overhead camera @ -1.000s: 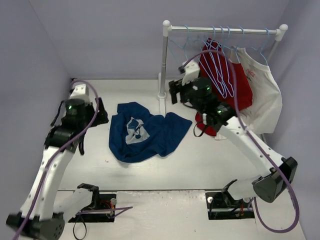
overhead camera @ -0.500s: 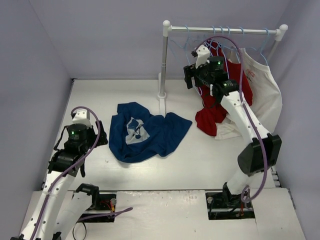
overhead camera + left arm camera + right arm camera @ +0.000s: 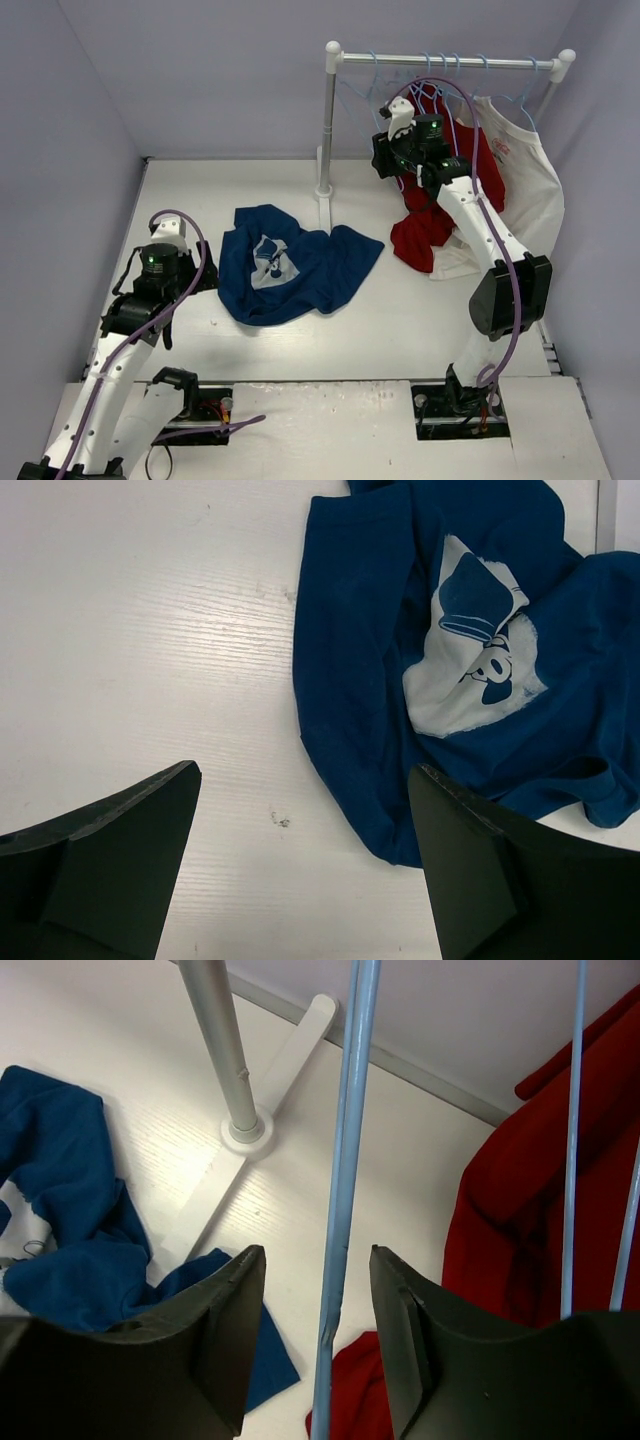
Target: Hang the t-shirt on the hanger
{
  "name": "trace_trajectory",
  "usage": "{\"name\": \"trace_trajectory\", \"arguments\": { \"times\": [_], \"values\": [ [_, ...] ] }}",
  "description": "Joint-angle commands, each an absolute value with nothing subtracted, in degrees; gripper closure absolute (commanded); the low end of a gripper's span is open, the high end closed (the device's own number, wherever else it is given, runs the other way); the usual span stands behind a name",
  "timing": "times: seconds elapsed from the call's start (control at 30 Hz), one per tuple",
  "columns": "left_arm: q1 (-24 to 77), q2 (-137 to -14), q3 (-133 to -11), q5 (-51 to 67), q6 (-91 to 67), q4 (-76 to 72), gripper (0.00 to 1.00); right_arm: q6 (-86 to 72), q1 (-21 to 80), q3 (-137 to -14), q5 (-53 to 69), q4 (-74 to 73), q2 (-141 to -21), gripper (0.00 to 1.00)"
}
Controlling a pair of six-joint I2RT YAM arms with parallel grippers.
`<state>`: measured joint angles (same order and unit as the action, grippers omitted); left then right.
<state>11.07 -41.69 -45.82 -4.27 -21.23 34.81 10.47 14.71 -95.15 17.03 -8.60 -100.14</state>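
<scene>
Right gripper (image 3: 318,1260) raised around hanger (image 3: 347,1140), navy t-shirt (image 3: 310,272) crumpled, white-printed

Pale lavender walls (image 3: 200,80) enclose a white tabletop (image 3: 400,320) bearing a white clothes rail (image 3: 329,120).

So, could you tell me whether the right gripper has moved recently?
Yes: the right gripper went down and right, away from the rack post, toward the rail.
</scene>
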Motion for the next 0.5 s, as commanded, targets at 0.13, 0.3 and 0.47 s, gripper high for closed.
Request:
{"name": "trace_trajectory", "arguments": {
  "times": [0.13, 0.3, 0.47],
  "values": [
    [10.5, -42.7, -48.8, -2.8, -21.2, 31.1, 0.20, 11.2, 14.8, -97.7, 15.8, -5.6, -99.4, 0.69],
    [10.3, -43.8, -48.7, -2.0, -21.2, 31.2, 0.20, 11.7, 14.9, -98.2, 14.8, -5.5, -98.4, 0.88],
    [10.0, -46.0, -49.0, -0.4, -21.0, 31.4, 0.20, 12.2, 14.9, -98.7, 13.8, -5.5, -97.0, 1.00]
  ]
}}
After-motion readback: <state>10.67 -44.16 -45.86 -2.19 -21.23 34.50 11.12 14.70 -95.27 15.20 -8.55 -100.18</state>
